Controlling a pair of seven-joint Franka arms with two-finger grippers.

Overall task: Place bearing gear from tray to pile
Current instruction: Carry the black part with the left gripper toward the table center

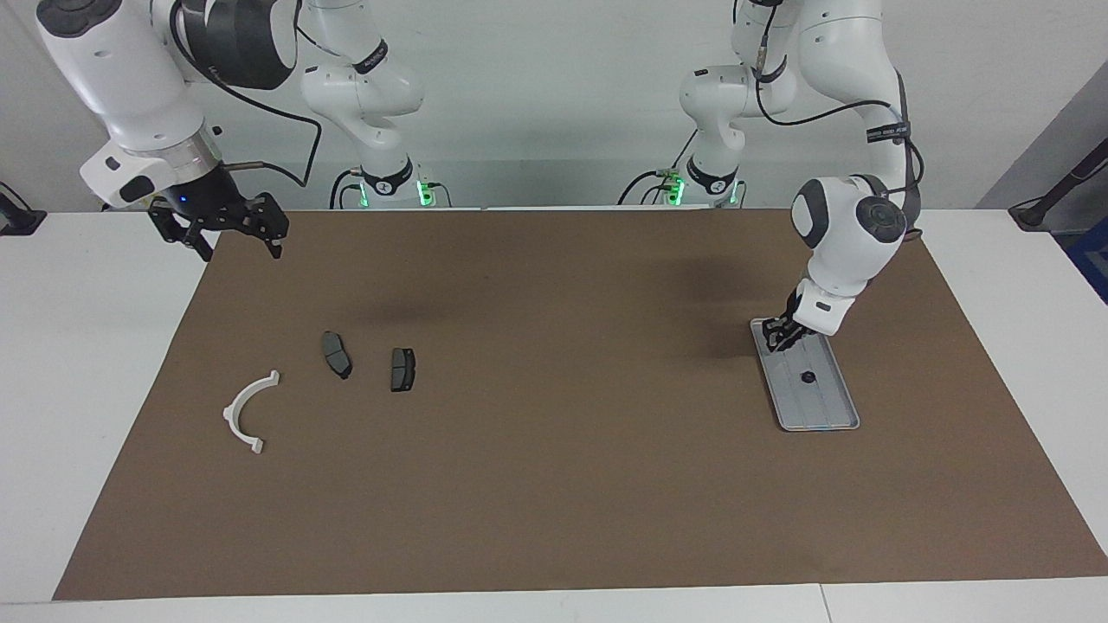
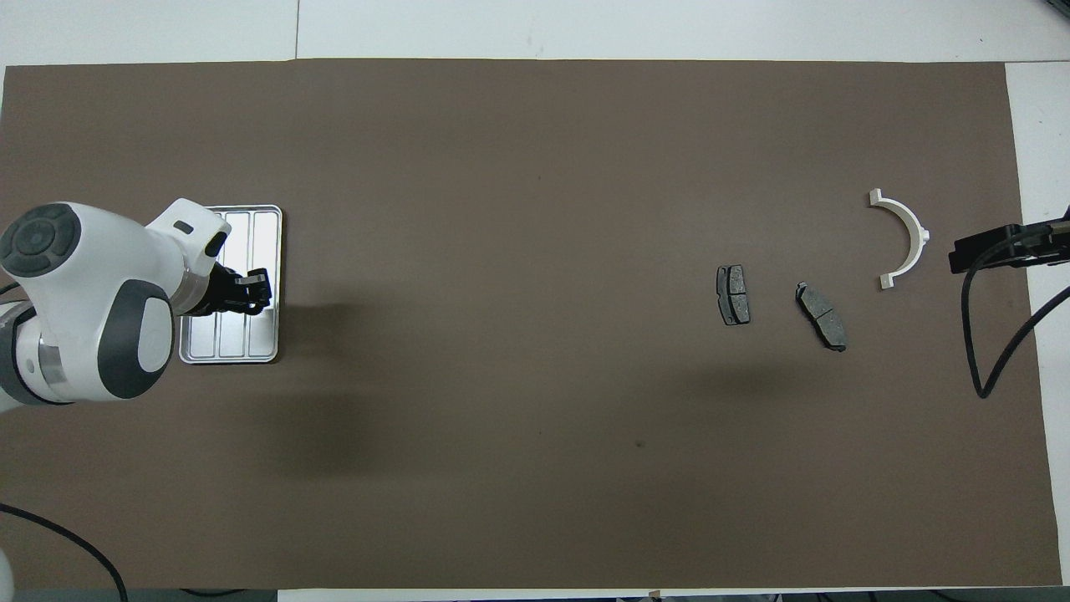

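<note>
The silver tray (image 1: 827, 407) lies at the left arm's end of the table; it also shows in the overhead view (image 2: 242, 339). A small black bearing gear (image 1: 807, 377) sits on it near its middle; my arm hides the gear in the overhead view. My left gripper (image 1: 776, 337) hangs low over the tray's end nearer the robots, apart from the gear, and shows from above (image 2: 251, 294). The pile lies at the right arm's end: two dark pads (image 1: 337, 354) (image 1: 402, 369) and a white bracket (image 1: 249, 411). My right gripper (image 1: 229, 227) is open and empty, raised and waiting.
A brown mat (image 1: 554, 484) covers most of the white table. The pads (image 2: 733, 294) (image 2: 821, 316) and bracket (image 2: 903, 238) lie apart from one another. The right gripper (image 2: 995, 251) is over the mat's edge beside the bracket, with its cable hanging below.
</note>
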